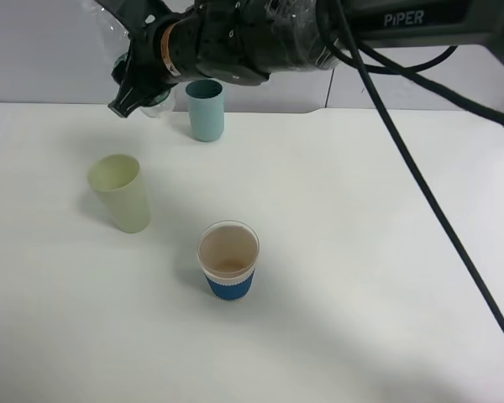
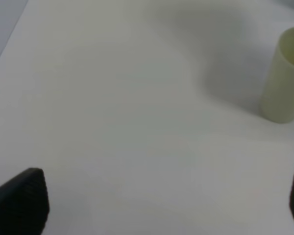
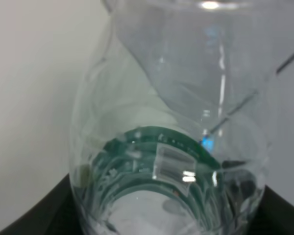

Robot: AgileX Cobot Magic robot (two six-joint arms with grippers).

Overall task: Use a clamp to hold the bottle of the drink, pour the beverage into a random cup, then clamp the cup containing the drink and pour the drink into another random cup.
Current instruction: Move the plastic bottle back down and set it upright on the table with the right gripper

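Three cups stand on the white counter (image 1: 336, 277), none touching another: one pale yellow-green tumbler (image 1: 119, 193) on the left, one short paper cup (image 1: 228, 262) with a blue sleeve nearer the front and middle, and one teal tumbler (image 1: 206, 111) at the back. There is a single clear bottle (image 3: 171, 98) with a dark green label. It is off the counter, clamped in the right end effector (image 1: 139, 88), which hangs high over the back-left part of the counter, above and behind the pale tumbler and just beside the teal one. The right wrist view is filled by the bottle's ribbed, see-through body between the two dark fingers; whether liquid sits in it I cannot tell. Two arms are at work, but only the right arm (image 1: 260, 38) shows from the high camera, reaching across from the right and passing just over the teal tumbler's rim. Its thick black cables (image 1: 420, 185) cut across the view of the counter's right side. The left end effector (image 2: 159, 200) has its jaws spread wide and holds nothing, high over bare counter, with the pale tumbler standing ahead of it and off to one side.
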